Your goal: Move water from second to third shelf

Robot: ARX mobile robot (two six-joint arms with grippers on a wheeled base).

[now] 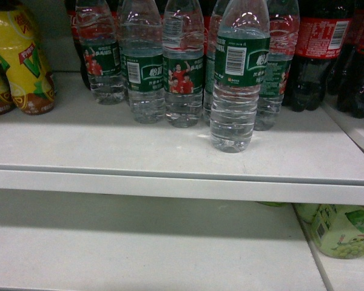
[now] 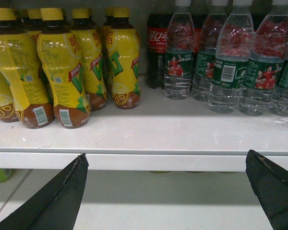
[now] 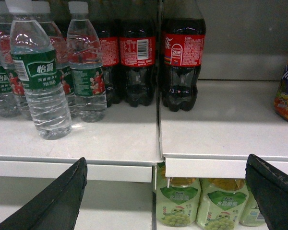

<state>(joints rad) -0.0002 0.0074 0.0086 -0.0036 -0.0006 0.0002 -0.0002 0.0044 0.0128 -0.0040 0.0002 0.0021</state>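
Head view: water bottle [image 1: 236, 79] stands upright near front edge of upper shelf [image 1: 170, 151], ahead of its row, cola bottles [image 1: 318, 48] at right, tea bottles [image 1: 18, 60] at left. Left gripper [image 2: 165, 191] spread wide, empty. Right gripper [image 3: 165, 191] likewise wide, empty, below shelf edge

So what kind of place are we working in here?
Most likely a shop's drinks aisle: white shelving stocked in rows by brand, with water bottles, cola bottles and yellow tea bottles.
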